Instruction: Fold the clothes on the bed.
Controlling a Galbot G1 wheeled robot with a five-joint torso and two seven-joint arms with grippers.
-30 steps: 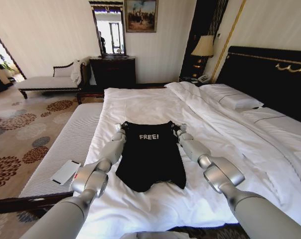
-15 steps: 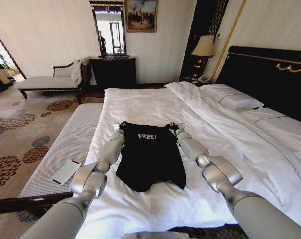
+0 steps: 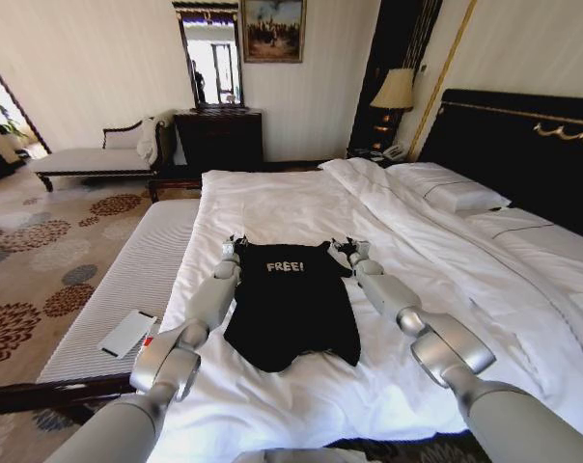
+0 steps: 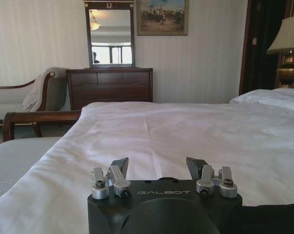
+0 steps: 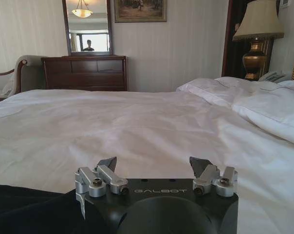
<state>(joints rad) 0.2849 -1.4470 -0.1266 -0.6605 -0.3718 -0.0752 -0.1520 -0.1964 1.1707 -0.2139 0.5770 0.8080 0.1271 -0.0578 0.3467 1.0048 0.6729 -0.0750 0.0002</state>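
Double bed (image 3: pixel 301 198), white sheets. Black "FREE!" T-shirt (image 3: pixel 291 304) lies flat near its foot end. Left gripper (image 3: pixel 235 243) at the shirt's left shoulder, right gripper (image 3: pixel 348 247) at the right shoulder; both spread wide, holding nothing.

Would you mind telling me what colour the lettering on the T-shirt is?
White "FREE!" lettering on the black T-shirt, clearest in the head view.
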